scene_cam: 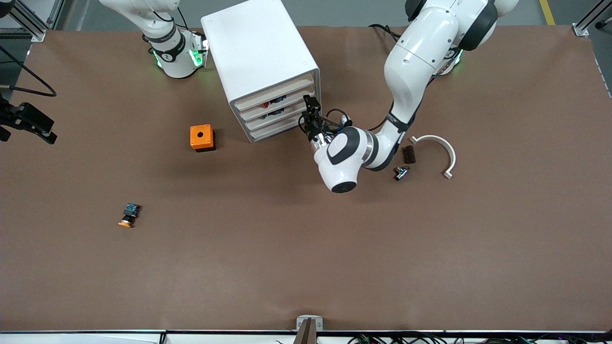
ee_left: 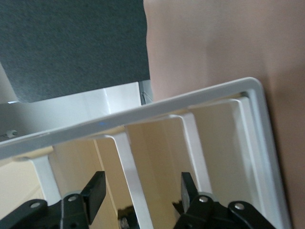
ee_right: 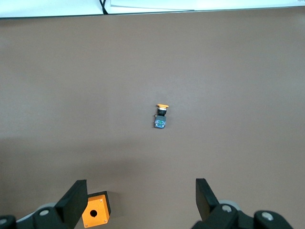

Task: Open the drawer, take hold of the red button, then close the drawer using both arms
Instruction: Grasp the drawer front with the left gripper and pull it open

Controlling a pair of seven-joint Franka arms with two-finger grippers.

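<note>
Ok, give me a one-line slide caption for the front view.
Left pincer at the front of the white boxy plastic drawer cabinet, all drawers shut; orange-capped push button lies loose on the brown table.

The drawer, a shallow white tray (second from the top), sits shut in its cabinet. A red-capped button shows inside.

button mostly hidden inside drawer, right gripper at left edge of front view
</note>
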